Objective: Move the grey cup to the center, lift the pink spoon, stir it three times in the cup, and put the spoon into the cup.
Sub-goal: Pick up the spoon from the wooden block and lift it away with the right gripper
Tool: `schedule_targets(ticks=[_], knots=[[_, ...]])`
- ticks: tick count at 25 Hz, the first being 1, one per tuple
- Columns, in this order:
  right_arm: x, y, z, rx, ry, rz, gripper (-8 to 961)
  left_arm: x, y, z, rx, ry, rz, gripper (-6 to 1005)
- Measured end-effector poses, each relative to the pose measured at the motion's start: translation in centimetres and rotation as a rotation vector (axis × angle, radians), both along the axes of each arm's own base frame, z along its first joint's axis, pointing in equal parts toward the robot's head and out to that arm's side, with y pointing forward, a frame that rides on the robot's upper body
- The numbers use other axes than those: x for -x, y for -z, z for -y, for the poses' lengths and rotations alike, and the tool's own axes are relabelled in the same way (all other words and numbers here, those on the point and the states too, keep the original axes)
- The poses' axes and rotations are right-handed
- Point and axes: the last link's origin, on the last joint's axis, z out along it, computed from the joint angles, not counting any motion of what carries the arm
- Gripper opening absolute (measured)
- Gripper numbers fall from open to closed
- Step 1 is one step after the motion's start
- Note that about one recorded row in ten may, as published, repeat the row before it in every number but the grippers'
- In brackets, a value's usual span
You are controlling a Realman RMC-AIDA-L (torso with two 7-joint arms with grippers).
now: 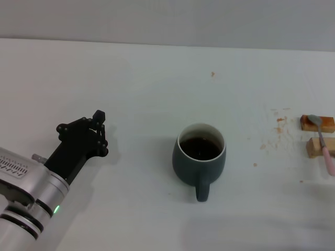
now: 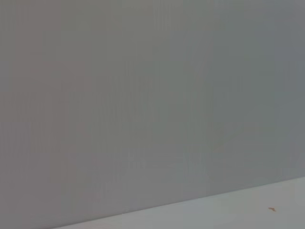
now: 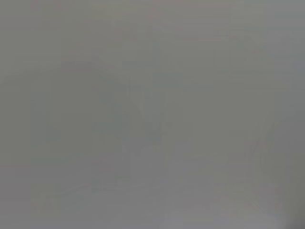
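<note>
White table (image 1: pixel 131 78) carries everything.

Left gripper (image 1: pixel 98 121) low over table, well left of grey cup; fingers seem together, holding nothing. Right gripper not visible in any view; state unknown.

Grey cup (image 1: pixel 199 155) upright near table centre, handle toward robot, dark liquid inside. Likely ceramic: heavy, rigid, glazed and slippery, spill risk. Best hold: across body or rim wall; move slow and level.

Two wooden blocks (image 1: pixel 317 135) far right, propping pink spoon (image 1: pixel 322 142). Spoon light, stiff, thin; pinch raised pink handle.
</note>
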Motion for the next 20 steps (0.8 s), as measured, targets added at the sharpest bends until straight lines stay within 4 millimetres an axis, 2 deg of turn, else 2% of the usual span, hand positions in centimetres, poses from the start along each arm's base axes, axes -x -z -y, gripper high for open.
schedule_targets(ticks=[5, 20], knots=[[0.2, 1.1, -0.2, 0.061, 0.010, -0.022, 828, -0.1, 0.2, 0.1, 0.007, 0.000, -0.001, -2], [0.4, 2.5, -0.8, 0.144, 0.010, -0.035, 827, 0.1, 0.3, 0.0, 0.017, -0.010, -0.008, -2]])
